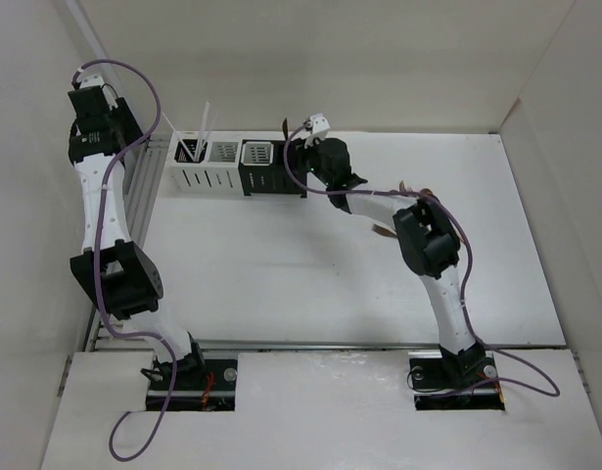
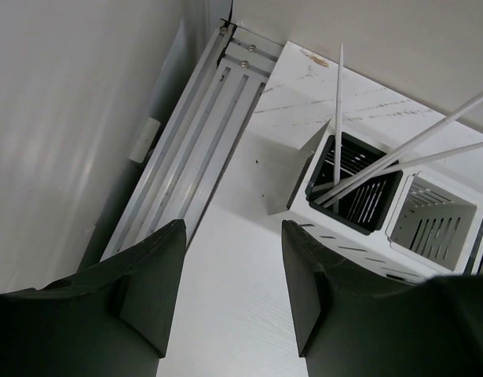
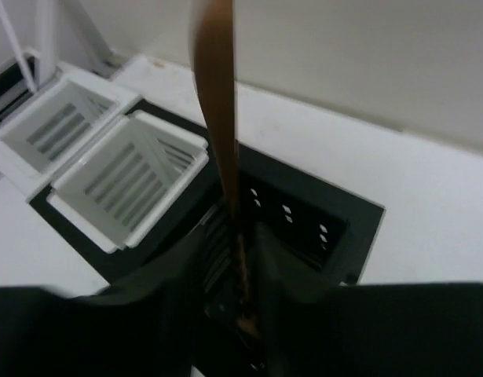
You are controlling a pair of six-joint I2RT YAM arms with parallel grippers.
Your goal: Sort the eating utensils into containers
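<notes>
Four joined caddies (image 1: 237,166) stand in a row at the back, two white on the left and two black on the right. Thin white chopsticks (image 2: 398,157) stand in the leftmost white caddy (image 2: 359,184). My right gripper (image 3: 241,243) is opening around a slim copper utensil (image 3: 217,102) and lets it go upright into the rightmost black caddy (image 3: 320,228); its lower end is hidden between the fingers. In the top view the right gripper (image 1: 302,157) sits at the row's right end. My left gripper (image 2: 233,259) is open and empty, left of the white caddies, and also shows in the top view (image 1: 132,135).
An aluminium rail (image 2: 194,149) runs along the left wall beside the caddies. Copper-coloured utensil ends (image 1: 384,230) peek out from under my right forearm. White walls close in the table on the left, back and right.
</notes>
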